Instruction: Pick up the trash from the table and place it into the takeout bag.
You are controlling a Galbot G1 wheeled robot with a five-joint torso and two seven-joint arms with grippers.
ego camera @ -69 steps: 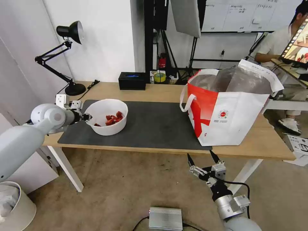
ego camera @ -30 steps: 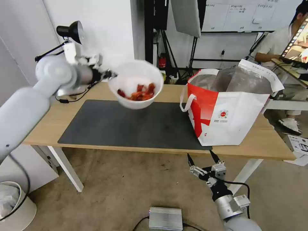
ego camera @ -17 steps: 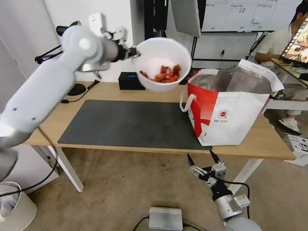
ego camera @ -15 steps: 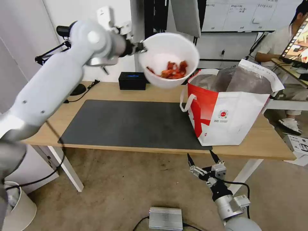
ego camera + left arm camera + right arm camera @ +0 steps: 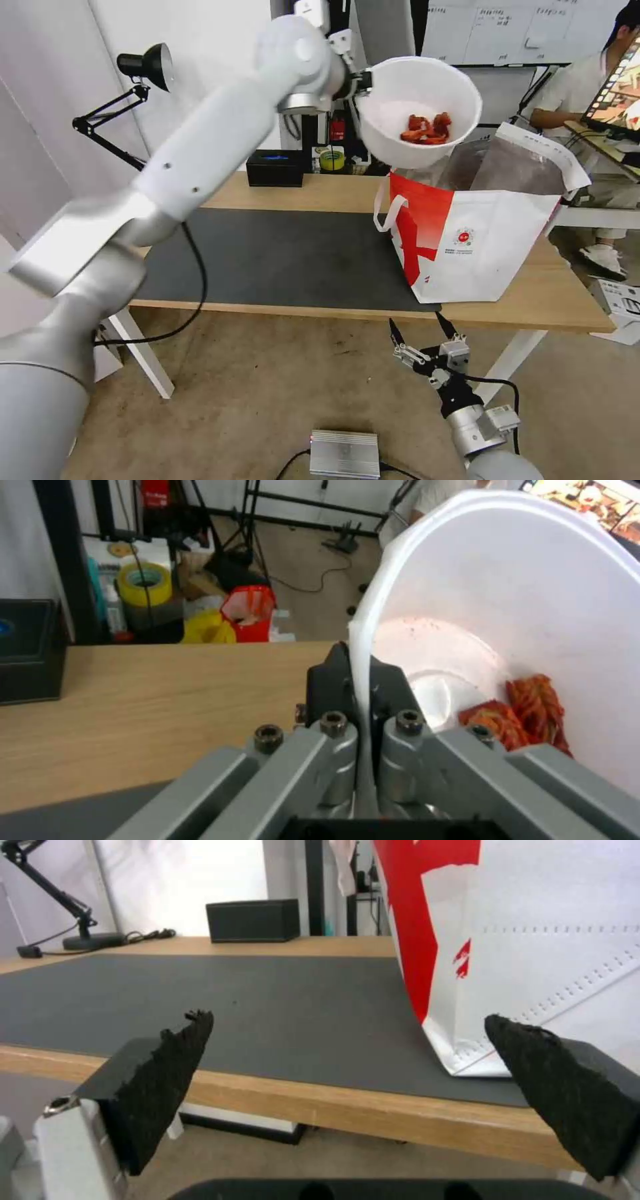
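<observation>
My left gripper (image 5: 361, 81) is shut on the rim of the white bowl (image 5: 419, 110) and holds it high in the air, over the left part of the takeout bag's mouth. Red scraps (image 5: 424, 129) lie in the tilted bowl (image 5: 520, 610). The left wrist view has the left gripper (image 5: 360, 680) pinching the thin rim. The red-and-white takeout bag (image 5: 477, 237) stands open on the right end of the table (image 5: 320, 190), its foil lining showing. Below the table's front edge my right gripper (image 5: 419, 327) hangs open; the right wrist view has its fingers (image 5: 167, 1075) spread, facing the bag (image 5: 533, 940).
A dark grey mat (image 5: 287, 257) covers the table's middle. A black box (image 5: 275, 167) and a black desk lamp (image 5: 133, 100) stand along the far edge. A grey metal unit (image 5: 344, 454) lies on the floor. A person sits behind the bag at the right.
My left arm has lifted the bowl off the mat's left end and swung it up and to the right, to above the bag. The right arm has stayed put.
</observation>
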